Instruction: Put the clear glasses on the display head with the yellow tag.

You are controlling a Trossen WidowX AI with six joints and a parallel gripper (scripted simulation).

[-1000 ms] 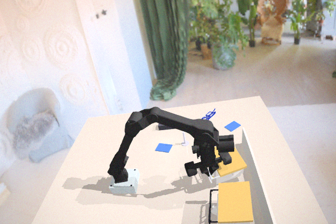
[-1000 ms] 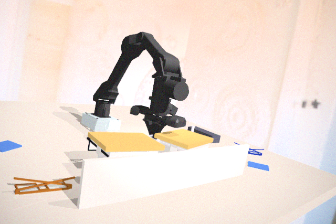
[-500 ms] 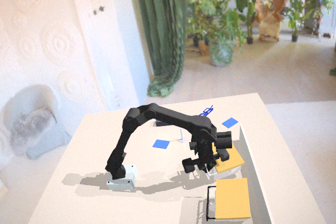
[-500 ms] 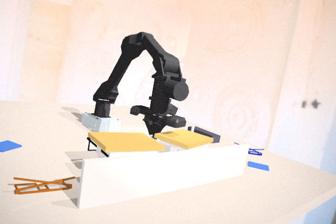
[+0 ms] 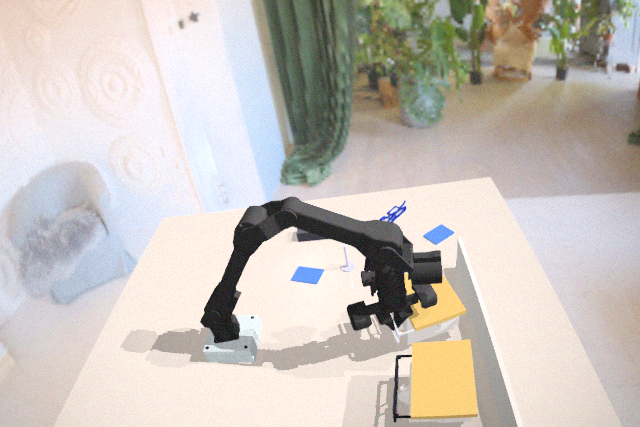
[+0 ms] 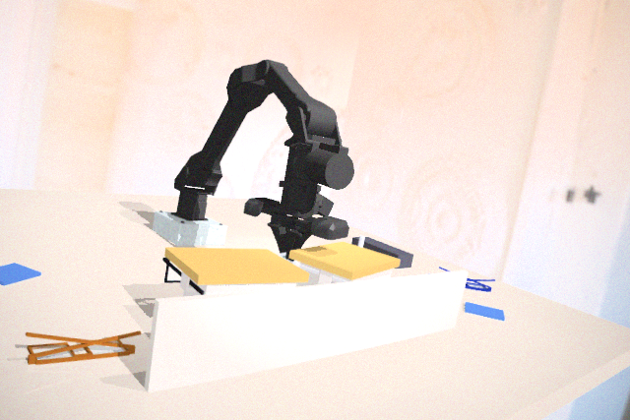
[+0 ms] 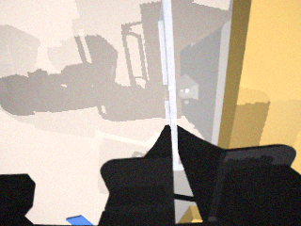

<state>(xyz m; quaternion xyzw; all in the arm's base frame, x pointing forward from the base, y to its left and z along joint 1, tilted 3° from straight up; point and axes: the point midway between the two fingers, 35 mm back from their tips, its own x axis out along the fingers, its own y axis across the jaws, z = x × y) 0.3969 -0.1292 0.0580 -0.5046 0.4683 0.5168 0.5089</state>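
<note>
Black gripper (image 5: 393, 326) (image 6: 288, 253) (image 7: 170, 128) pinched nearly closed on the clear glasses (image 5: 397, 328) (image 7: 170, 85). Frame sits at the front of the display head under the farther yellow board (image 5: 439, 303) (image 6: 346, 259) (image 7: 270, 56); temple seating: can't tell. Nearer yellow board (image 5: 443, 378) (image 6: 233, 265) has black glasses (image 5: 395, 386) (image 6: 166, 270) at its front. White panel (image 5: 483, 324) (image 6: 305, 326) stands upright behind both.

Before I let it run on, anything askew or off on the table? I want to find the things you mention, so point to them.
One thing: the far yellow-topped head (image 5: 436, 303) (image 6: 346, 259) sits turned relative to the near one (image 5: 443, 378) (image 6: 236, 265), which looks squarer to the white panel (image 6: 305, 329). Could be intended. No spill or breakage visible.
</note>
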